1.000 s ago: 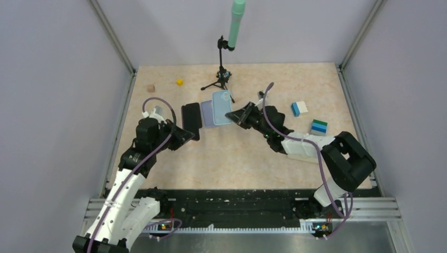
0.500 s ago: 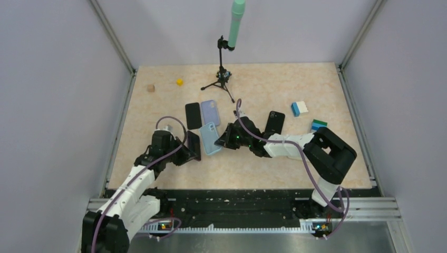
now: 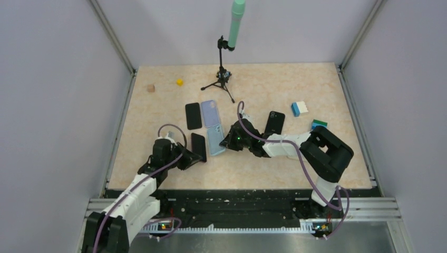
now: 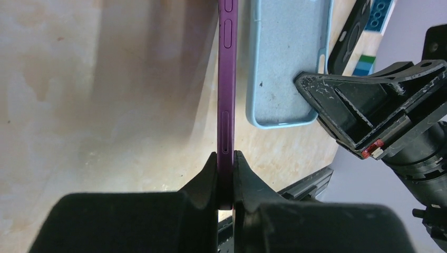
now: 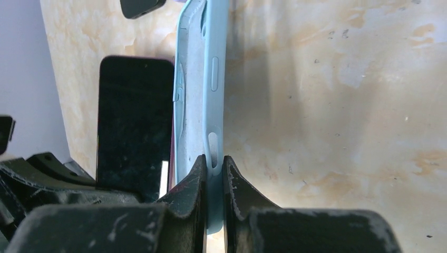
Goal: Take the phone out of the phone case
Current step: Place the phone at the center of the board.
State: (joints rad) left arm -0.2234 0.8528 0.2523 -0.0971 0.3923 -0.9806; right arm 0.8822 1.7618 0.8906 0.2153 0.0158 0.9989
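Nearest me, my left gripper is pinched tight on the phone, clamping its two flat faces so that its thin, glossy purple side with the long button strips runs straight away from my wrist. It sits close to the near edge of the table, with bare, mottled beige surface open on its left. Just beside it on the right is the phone case, pale blue, matte and rounded at the corners, its dusty hollow showing. My right gripper is closed on that case's rim by a cut-out slot, and open table stretches beyond it to my right. Farther out lie a black handset, a lavender phone case and a second black handset. A blue-and-white block and a green-and-blue block sit right, a yellow cube and a wooden cube left, and a tripod stands at the back.
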